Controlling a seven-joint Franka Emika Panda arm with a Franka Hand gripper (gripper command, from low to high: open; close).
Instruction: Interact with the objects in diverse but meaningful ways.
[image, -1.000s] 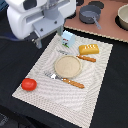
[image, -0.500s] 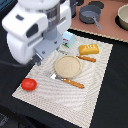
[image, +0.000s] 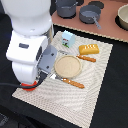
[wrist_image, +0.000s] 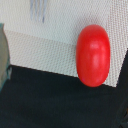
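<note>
In the wrist view a red tomato (wrist_image: 93, 55) lies on the woven mat (wrist_image: 45, 50) at its edge, next to the black table. My gripper (wrist_image: 64, 82) hovers above it, with only a sliver of grey finger showing at the picture's left side, partly open and holding nothing. In the exterior view my white arm (image: 30, 50) hides most of the tomato at the mat's left side. The golden-yellow bread loaf (image: 89, 48) and pale-blue carton (image: 67, 37) sit at the mat's far end. Grey pots (image: 67, 7) stand behind. I cannot make out the sausage stick.
A round tan plate (image: 67, 65) sits mid-mat with orange-handled cutlery beside it (image: 86, 58) and in front of it (image: 72, 82). A grey pan (image: 90, 17) and a pale bowl (image: 123, 17) stand on the brown surface behind. Black table surrounds the mat.
My arm has swung from the mat's far side toward the exterior view's left and front and come lower. It now covers most of the tomato that showed there before.
</note>
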